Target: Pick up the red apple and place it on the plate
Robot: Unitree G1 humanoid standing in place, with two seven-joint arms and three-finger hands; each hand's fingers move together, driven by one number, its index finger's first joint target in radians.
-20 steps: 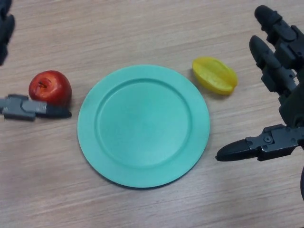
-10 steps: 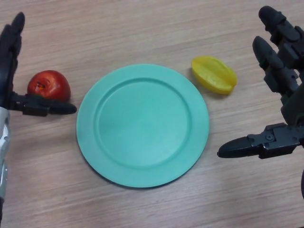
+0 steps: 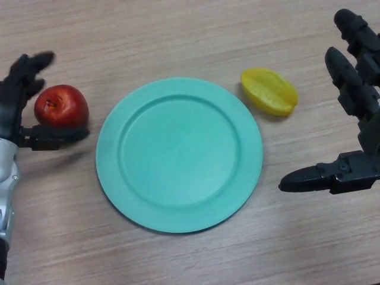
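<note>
On the wooden table [image 3: 190, 35], head view: the red apple [image 3: 61, 105] is sitting at the left, well apart from nothing but just beside the green plate [image 3: 178, 154], not yet lifted. The left hand [image 3: 18, 101] is cupping it — fingers curling over the far side, thumb lying under the near side, seemingly touching. The right hand [image 3: 356, 119] is hanging spread and idle at the right, near a yellow starfruit [image 3: 268, 91]. Risk: the grasp is looking shallow, so the round apple may be rolling out or slipping when raised — or bumping the plate rim in transit.
</note>
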